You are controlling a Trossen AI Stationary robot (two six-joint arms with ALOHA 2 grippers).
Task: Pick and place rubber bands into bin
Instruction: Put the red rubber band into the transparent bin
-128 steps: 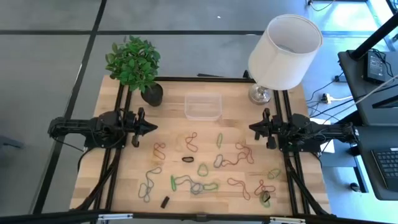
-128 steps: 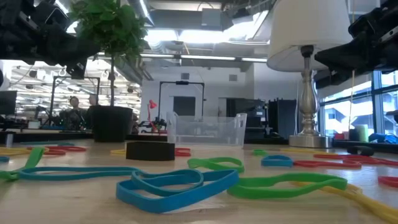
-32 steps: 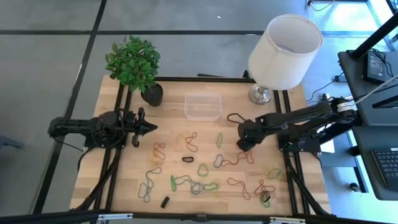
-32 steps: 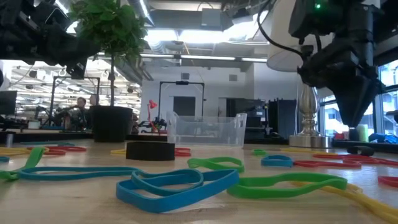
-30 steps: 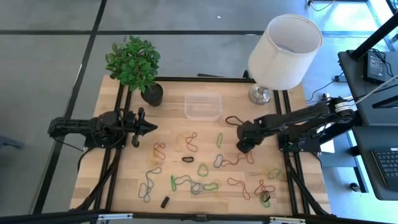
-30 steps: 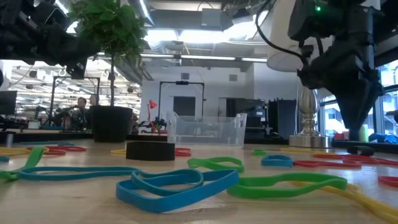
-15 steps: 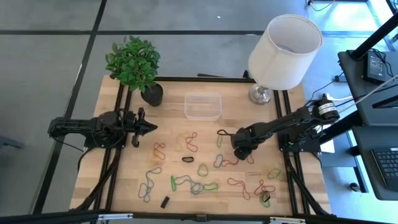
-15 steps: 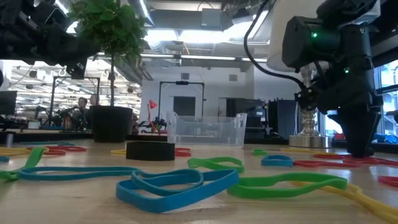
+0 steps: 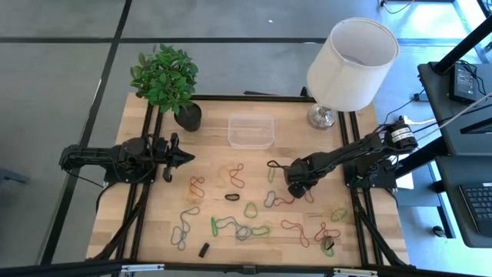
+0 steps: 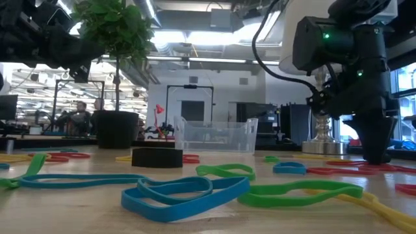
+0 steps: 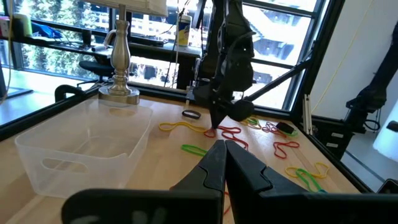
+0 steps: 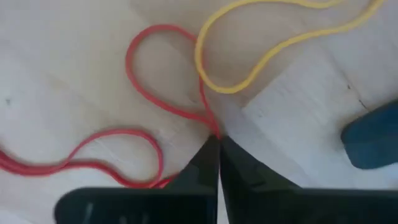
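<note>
Many rubber bands [image 9: 254, 211] lie scattered flat over the near and middle part of the wooden counter [image 9: 361, 246], in green, red, orange, blue and black, none of them in the bin [image 9: 250, 131], which sits clear and open at the far middle of the counter between the black plant pot [image 9: 188, 117] and the lamp [image 9: 350, 65]. One red band [image 12: 149, 118] lies in a twisting loop directly at the tips of the right gripper [image 9: 294, 190], beside a yellow band [image 12: 261, 56]; the fingertips are pressed together at the band where it pinches into a crossing, closed on it against the wood. The right arm reaches in from the right edge, tilted down toward the middle of the counter. The left gripper [image 9: 184, 158] waits at the left side, fingers closed together and empty, well apart from the bands. A small black block [image 9: 204, 249] lies near the front edge.
</note>
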